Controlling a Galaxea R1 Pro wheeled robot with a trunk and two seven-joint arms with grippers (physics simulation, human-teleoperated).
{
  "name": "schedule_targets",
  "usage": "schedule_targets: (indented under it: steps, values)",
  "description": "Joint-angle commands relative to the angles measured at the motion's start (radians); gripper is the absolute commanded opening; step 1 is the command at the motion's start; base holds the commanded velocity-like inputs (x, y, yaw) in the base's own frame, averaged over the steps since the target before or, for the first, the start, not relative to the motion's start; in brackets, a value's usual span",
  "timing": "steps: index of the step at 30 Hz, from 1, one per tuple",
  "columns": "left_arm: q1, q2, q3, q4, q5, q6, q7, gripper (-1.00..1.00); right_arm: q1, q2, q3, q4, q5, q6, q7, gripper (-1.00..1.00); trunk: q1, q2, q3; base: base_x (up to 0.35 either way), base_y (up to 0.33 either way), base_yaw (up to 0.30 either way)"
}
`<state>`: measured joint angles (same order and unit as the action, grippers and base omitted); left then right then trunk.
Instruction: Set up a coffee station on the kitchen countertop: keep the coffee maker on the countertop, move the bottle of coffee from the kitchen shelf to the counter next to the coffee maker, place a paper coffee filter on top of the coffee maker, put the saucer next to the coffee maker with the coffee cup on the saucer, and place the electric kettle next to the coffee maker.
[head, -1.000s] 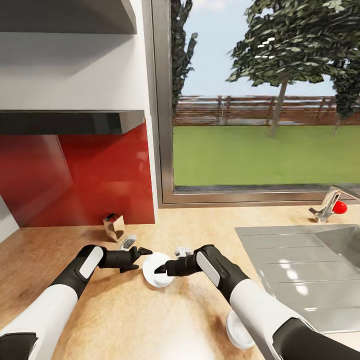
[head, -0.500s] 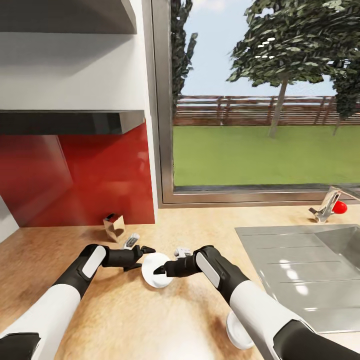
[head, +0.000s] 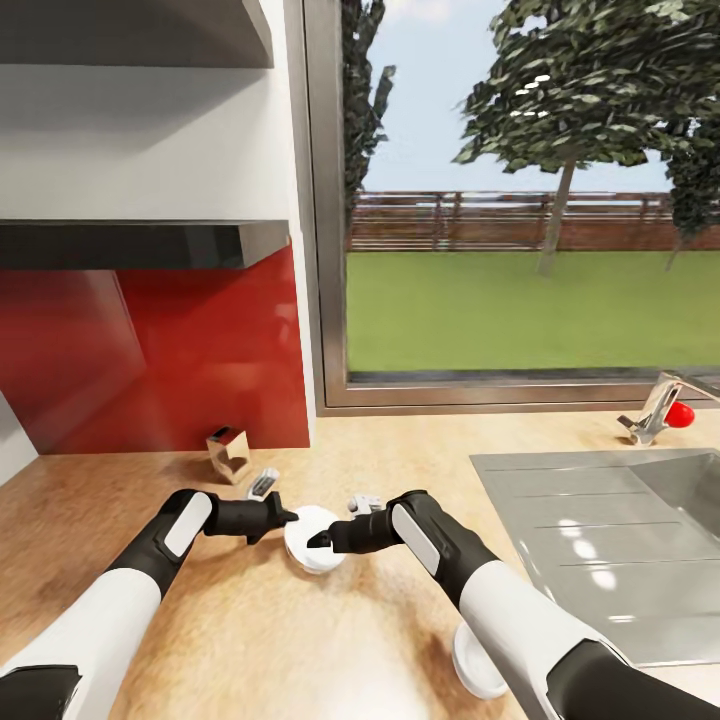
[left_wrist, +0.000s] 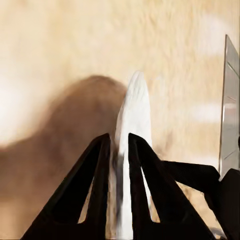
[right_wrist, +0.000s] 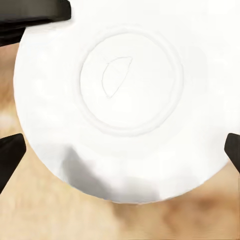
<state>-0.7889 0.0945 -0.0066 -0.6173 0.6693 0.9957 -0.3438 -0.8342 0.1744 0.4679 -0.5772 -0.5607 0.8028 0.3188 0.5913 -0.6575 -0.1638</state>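
Two black grippers meet at the small flat round white saucer (head: 312, 538), which stands on edge above the light beige speckled countertop (head: 300, 640). Left gripper (head: 283, 517) is pinched nearly closed on the saucer's rim, seen edge-on between its fingers (left_wrist: 95, 190). Right gripper (head: 322, 540) spread wide, fingertips apart either side of the saucer's face.

- My left gripper (head: 284, 517) drew its two fingers (left_wrist: 97, 175) together; a second ago they stood spread beside the saucer (head: 312, 538), and now they pinch its rim.
- The saucer shifted slightly away from the countertop's (head: 300, 640) near edge.
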Motion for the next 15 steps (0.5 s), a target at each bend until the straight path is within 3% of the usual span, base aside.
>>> schedule_targets:
  steps: [1, 15]
  values:
    - [-0.001, 0.0, 0.0, 0.0, -0.011, 0.002, -0.011, -1.0, 0.0, 0.0, 0.003, 0.027, 0.013, 0.001, 0.005, 1.0, 0.0, -0.001, -0.002, 0.0, 0.0, 0.0]
    - [-0.001, 0.002, 0.002, 0.002, -0.008, 0.006, -0.012, -1.0, 0.0, 0.0, 0.003, 0.025, 0.013, 0.001, 0.005, 1.0, 0.0, -0.001, -0.002, 0.0, 0.0, 0.0]
